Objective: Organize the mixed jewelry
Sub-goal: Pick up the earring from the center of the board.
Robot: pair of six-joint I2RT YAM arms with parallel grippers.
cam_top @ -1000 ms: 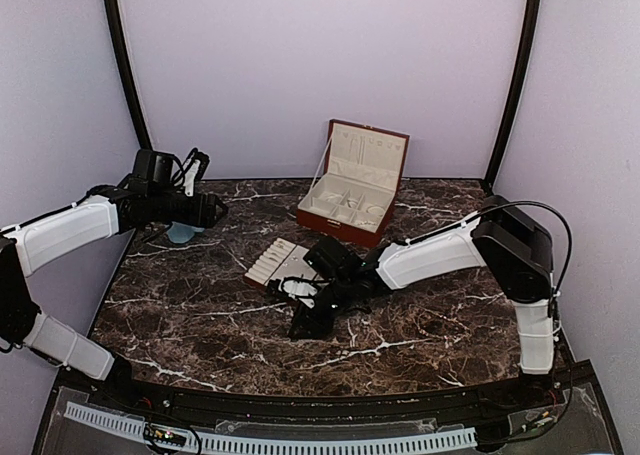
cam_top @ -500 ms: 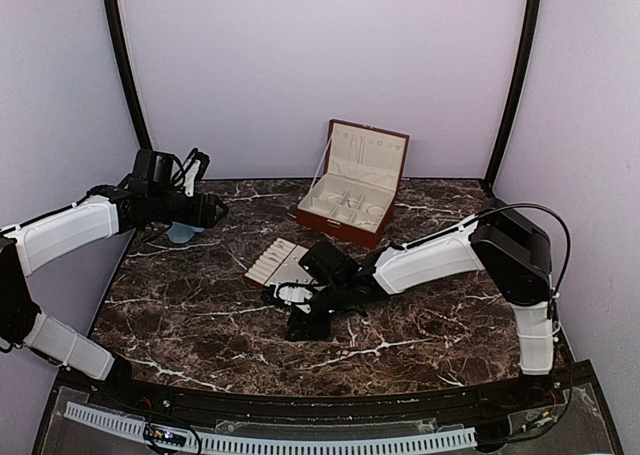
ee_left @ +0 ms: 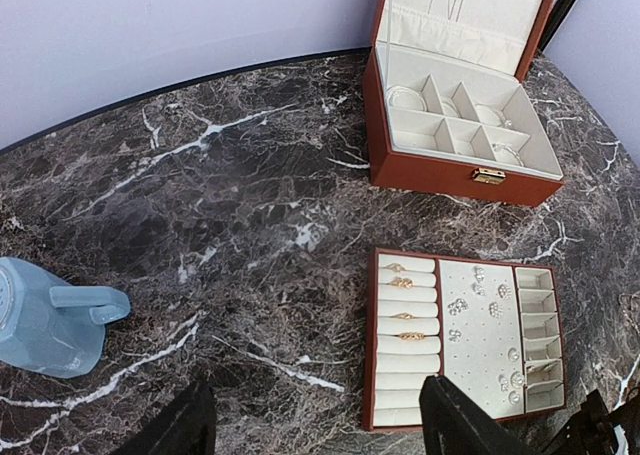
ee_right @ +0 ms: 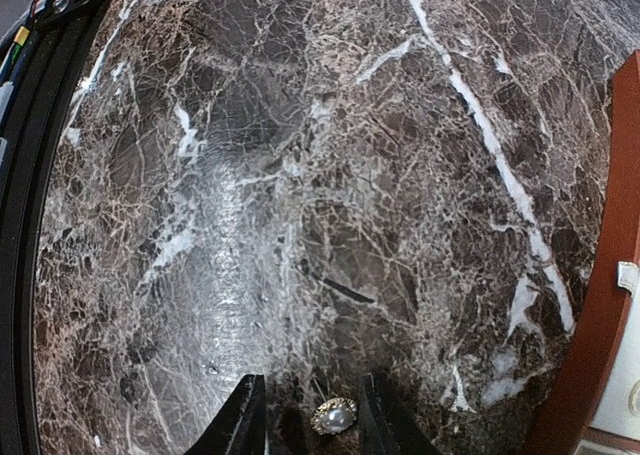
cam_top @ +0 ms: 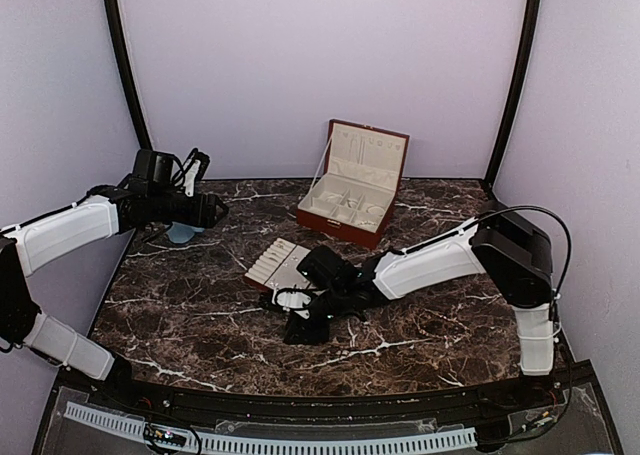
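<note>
Mixed jewelry (ee_left: 459, 306) sits mostly in the flat tray (ee_left: 371, 375) at the lower right of the left wrist view. A few gold rings (ee_left: 404, 283) sit in the roll slots on the tray's left, and small sparkling studs (ee_left: 495, 311) dot the panel in its middle. One more piece, a round pearl-faced stud (ee_right: 334, 415), lies on the dark marble bench (ee_right: 300, 175) at the bottom edge of the right wrist view. It lies between the fingers of the right end effector (ee_right: 312, 422), which stands narrow with a gap showing on the stud's left. The left end effector (ee_left: 320, 422) is spread wide with nothing between its fingers, and a blue cup (ee_left: 45, 320) stands at the lower left of its view. The red-brown hinged box (ee_left: 440, 175) stands open at the upper right, beyond the tray.
</note>
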